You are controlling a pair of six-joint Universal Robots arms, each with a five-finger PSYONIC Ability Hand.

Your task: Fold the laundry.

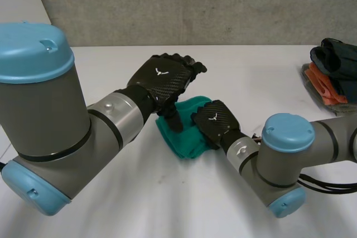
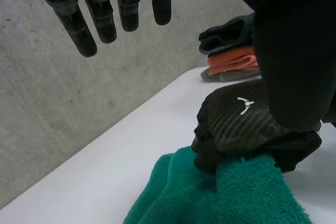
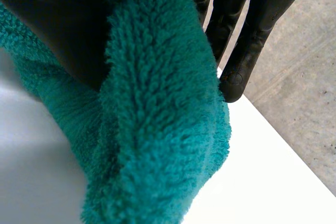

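Observation:
A small teal terry cloth lies bunched on the white table between my two hands. My right hand sits at the cloth's right edge. Its fingers and thumb pinch a fold of the cloth. In the left wrist view, the right hand curls down into the cloth. My left hand hovers over the cloth's far left part with its fingers straight and spread. Its thumb points down toward the cloth.
A stack of folded clothes, dark on top and orange and grey below, sits at the table's far right edge, also seen past my right hand as the stack. A grey concrete wall runs behind the table.

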